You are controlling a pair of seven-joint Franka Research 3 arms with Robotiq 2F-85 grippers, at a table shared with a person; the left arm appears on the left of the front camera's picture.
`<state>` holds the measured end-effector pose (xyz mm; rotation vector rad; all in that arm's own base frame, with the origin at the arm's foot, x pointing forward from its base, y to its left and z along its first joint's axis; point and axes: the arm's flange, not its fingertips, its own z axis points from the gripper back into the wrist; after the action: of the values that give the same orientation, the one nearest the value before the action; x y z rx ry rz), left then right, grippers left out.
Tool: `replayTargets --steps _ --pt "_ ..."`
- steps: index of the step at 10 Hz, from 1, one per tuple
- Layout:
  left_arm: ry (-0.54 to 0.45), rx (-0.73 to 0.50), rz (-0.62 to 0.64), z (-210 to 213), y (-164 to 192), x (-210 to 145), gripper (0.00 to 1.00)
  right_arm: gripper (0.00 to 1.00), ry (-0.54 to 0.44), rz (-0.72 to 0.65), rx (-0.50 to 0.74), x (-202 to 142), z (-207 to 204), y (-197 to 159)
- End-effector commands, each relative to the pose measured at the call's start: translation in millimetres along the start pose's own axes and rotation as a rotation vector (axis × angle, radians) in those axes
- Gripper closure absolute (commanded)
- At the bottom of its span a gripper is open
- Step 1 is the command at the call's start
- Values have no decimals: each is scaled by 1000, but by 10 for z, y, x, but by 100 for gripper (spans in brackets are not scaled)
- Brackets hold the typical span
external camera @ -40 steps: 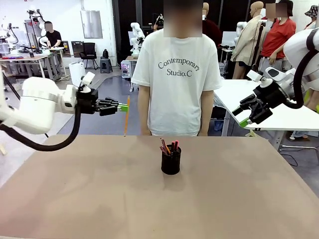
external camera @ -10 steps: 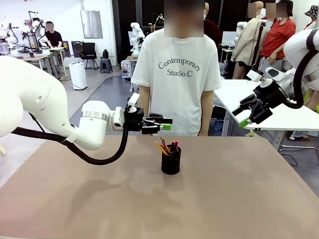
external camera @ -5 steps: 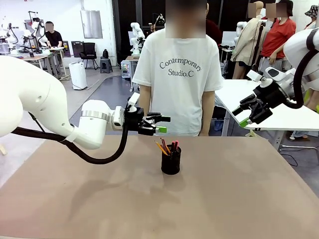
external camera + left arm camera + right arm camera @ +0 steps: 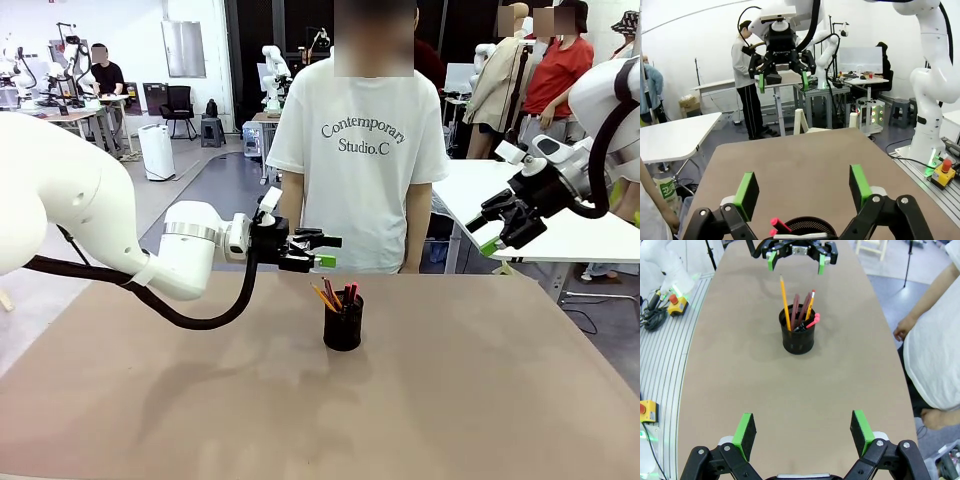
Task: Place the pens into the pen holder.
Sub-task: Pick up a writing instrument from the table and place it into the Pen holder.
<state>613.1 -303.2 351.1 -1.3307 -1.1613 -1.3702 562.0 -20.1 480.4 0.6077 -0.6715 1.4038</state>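
The left gripper stood with its jaws spread and empty, its green pads hanging just above and slightly to the robot's left of the pen holder, whose mesh rim showed at the bottom of the left wrist view between the two fingers. The right gripper was likewise spread wide with nothing between its jaws, raised well off to the right, far from the holder. From the right wrist view the yellow-orange pencil leaned upright in the cup beside the dull red-pink pen, a second short orange pencil, and the black pen's red cap, so every pen seemed to be inside and none lay on the surface. The step in hand looked like the release after the last drop, and the task appeared essentially done. The next move would call for lifting the left arm up and back without brushing the tall pencil, which rose highest above the rim and nearest the pads. Bare surface lay open on all sides of the holder, well away from the edges; the person stood close behind the far edge, the tightest side for any retreat.
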Motion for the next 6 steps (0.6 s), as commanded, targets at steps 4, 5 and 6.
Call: replayTargets --steps 4,5,6 --pt "156 -2 96 230 -212 251 5 0 -10 5 -5 16 15 0" --pt "188 1 160 281 -337 388 5 0 -10 5 -5 16 15 0" --pt "240 -16 204 385 -414 516 5 0 -10 5 -5 16 15 0"
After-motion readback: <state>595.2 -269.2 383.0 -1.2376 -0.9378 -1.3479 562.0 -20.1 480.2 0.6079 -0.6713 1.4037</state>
